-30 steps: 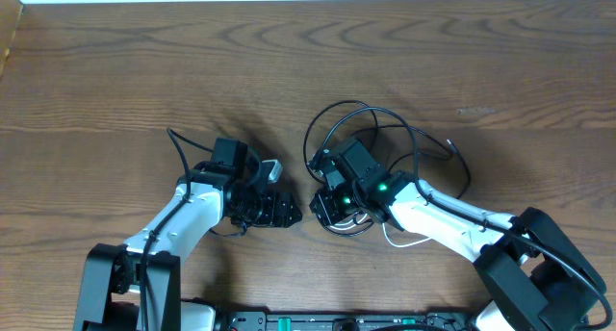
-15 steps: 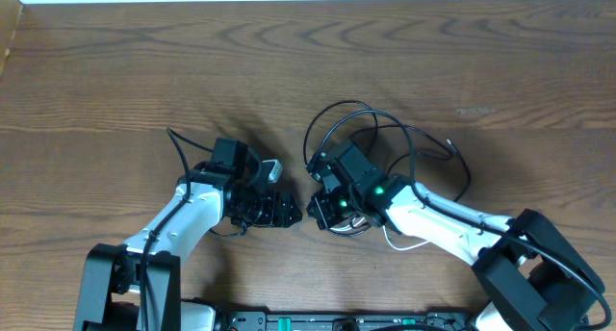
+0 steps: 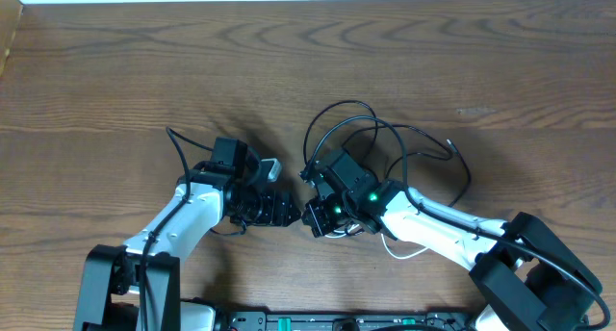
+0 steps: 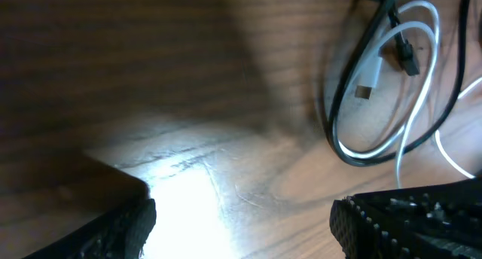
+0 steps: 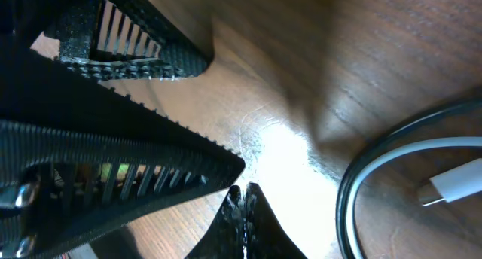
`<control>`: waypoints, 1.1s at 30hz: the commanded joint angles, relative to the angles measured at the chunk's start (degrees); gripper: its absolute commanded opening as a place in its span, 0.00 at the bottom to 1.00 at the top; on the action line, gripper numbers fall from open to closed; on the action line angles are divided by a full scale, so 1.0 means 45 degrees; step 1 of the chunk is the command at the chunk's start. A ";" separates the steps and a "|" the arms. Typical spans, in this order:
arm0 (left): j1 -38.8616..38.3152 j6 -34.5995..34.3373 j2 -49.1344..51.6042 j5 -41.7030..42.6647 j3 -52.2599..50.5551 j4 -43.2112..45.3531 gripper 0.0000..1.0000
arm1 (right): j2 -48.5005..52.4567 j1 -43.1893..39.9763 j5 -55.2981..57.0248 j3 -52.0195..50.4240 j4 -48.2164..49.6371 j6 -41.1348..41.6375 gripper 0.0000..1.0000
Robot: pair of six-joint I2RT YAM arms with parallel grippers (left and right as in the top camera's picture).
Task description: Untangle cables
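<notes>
Looking down on the table (image 3: 144, 71), I've got the left arm (image 3: 183, 211) and right arm (image 3: 433, 225) folded in toward the middle, almost nose to nose. I read this as the very start of the untangling, with no cord lifted and the bundle all in one heap.

The left gripper (image 4: 245, 217) stands wide, with only bare wood between its fingers. The right gripper (image 5: 242, 206) is pinched tight, and I see nothing between its tips.

The cables (image 3: 361, 139) lie in overlapping black loops just behind the right gripper and around that wrist, near the left gripper but outside its spread. From the left wrist they sit ahead and off to the right, where the white cord (image 4: 422, 71) curls beside a black loop and a small plug (image 4: 364, 92) lies inside the curl.

My call for the next move is to spread the right gripper's fingers, or reach the left forward, and take one single strand low on the wood rather than a handful.
</notes>
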 commanded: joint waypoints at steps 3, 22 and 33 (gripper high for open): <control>0.0053 -0.1209 0.0228 -0.3075 -0.0097 -0.0034 0.68 | 0.0151 0.0083 0.0607 0.0029 -0.0015 -0.0350 0.01; 0.0053 -0.1341 0.0228 -0.2929 -0.0097 -0.0039 0.09 | -0.2594 -0.1545 -0.0505 0.0185 -0.1268 -0.1583 0.49; 0.0053 -0.1234 0.0223 -0.1860 0.1326 -0.2093 0.42 | -0.2147 -0.2254 0.0811 0.0180 -0.3045 -0.1418 0.99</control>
